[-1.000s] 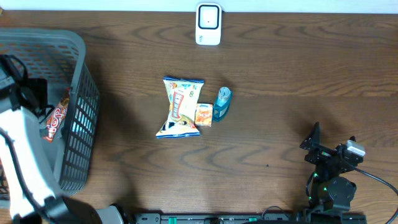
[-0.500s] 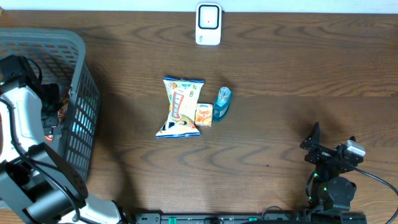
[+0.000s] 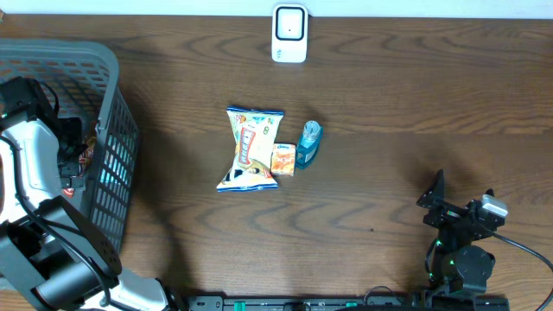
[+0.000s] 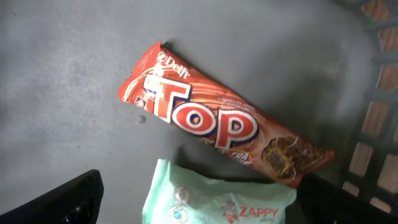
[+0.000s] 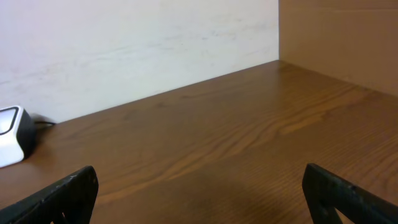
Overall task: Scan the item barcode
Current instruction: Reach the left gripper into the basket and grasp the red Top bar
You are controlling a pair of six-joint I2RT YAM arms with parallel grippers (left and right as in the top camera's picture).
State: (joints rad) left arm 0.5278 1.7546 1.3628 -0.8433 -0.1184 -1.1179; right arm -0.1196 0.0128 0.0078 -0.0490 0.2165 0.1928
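Plainly, left pincer (image 4: 202, 200) and right pincer (image 5: 202, 196) both stood open, empty.
Left pincer hung over the Top chocolate bar (image 4: 217, 124), which lay beside a mint Zappy pack (image 4: 177, 202) in the grey basket (image 3: 108, 82) at the desk's (image 3: 389, 104) left end; right pincer sat near right; the scanner (image 3: 289, 33) stood at the far edge.

The left arm (image 3: 24, 173) wears smooth white shells joined by black joints, black cables looping at its wrist. The right arm (image 3: 458, 238) is all black, angular, carrying a small silver block (image 3: 493, 206), a green light (image 3: 438, 244) and a thin black cable (image 3: 527, 248) trailing away. Both end in matte black fingers (image 5: 68, 196).
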